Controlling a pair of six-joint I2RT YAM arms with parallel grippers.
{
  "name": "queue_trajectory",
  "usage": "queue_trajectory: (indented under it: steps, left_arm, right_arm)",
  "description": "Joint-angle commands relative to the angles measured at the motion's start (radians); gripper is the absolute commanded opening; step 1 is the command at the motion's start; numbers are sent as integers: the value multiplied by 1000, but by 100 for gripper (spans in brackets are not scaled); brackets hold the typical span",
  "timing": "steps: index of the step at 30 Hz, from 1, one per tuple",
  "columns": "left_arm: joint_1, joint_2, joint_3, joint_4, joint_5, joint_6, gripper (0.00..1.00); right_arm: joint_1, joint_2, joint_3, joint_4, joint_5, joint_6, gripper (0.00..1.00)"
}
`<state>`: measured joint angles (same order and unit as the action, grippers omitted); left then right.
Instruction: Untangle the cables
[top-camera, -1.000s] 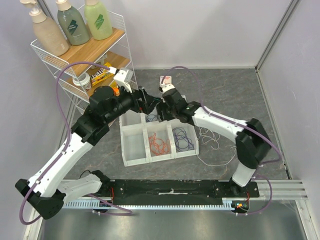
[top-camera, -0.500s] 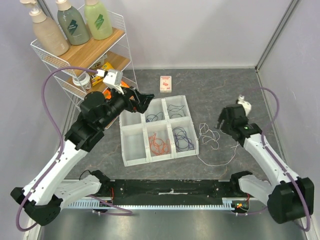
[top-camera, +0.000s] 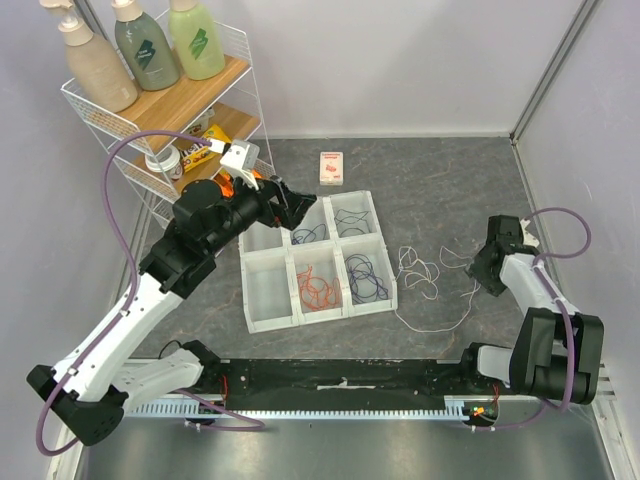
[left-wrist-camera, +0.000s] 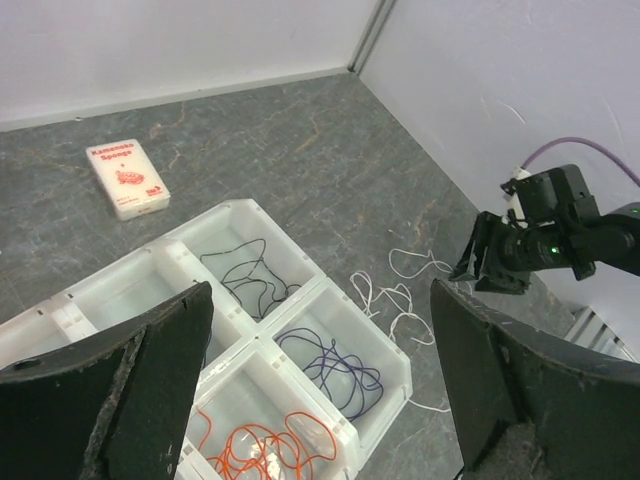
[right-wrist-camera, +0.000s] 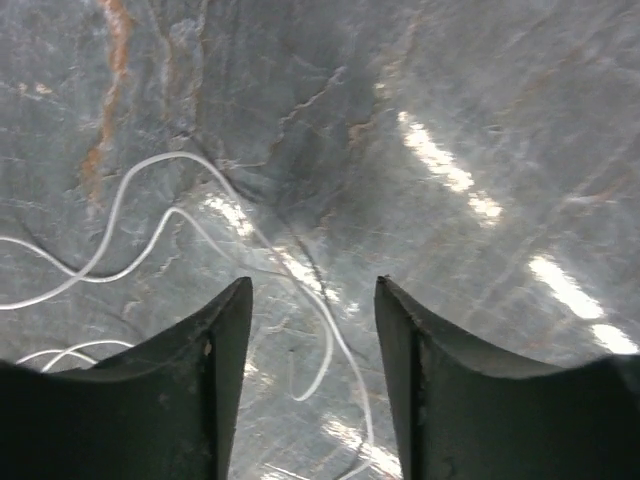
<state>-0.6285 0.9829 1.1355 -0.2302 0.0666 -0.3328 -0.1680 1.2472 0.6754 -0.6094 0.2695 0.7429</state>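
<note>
White cable (top-camera: 412, 266) sprawls in loops on the tabletop (top-camera: 440, 190) right of the tray (top-camera: 265, 322), its tail end lying below the right tool (right-wrist-camera: 312, 300), fingers apart; left tool (left-wrist-camera: 322, 300) gapes wide above the tray.

Bright, even light, soft shadows — glare streaks on the tabletop (right-wrist-camera: 520, 120); near fingers (right-wrist-camera: 150, 400) blurred.

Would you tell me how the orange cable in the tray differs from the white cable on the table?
The orange cable is bunched in tight loops inside the tray, near middle compartment; the white cable sprawls loosely on the bare table, right of the tray. The orange one lies within its walls; the white one trails a long strand towards the near edge. Both are thin and floppy.
</note>
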Motion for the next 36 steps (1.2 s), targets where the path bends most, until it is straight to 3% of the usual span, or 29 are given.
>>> queue_trajectory:
  steps: [1,4,6,7,14,21,26,29,31,33,36]
  left_arm:
    - [0,13,6,37,52,-25,94]
    - [0,22,3,37,49,-22,95]
    - [0,33,6,34,50,-20,95]
    - [-2,37,9,31,58,-18,95]
    - [0,86,7,66,215,-49,94]
    - [-3,172,-28,182,436,-84,74]
    - [-23,209,-57,262,487,-94,68]
    - [-37,218,-98,359,528,-147,71]
    - [-54,226,-129,458,541,-185,84]
    - [-95,241,-146,511,501,-207,93]
    - [-192,276,-154,577,386,-192,96]
  right_arm:
    - [-8,17,-54,143,-157,-82,47]
    - [-7,24,-59,178,-213,-114,28]
    - [-5,15,-42,178,-237,-141,6]
    - [1,-1,-28,172,-257,-154,0]
    - [53,-254,101,63,-401,-232,0]
    - [53,-410,303,-15,-588,-263,0]
    - [53,-477,452,-4,-697,-272,0]
    - [53,-473,596,-10,-716,-254,0]
    - [53,-459,717,-10,-736,-232,0]
    - [53,-440,827,-12,-736,-212,0]
    - [53,-401,982,-24,-739,-188,0]
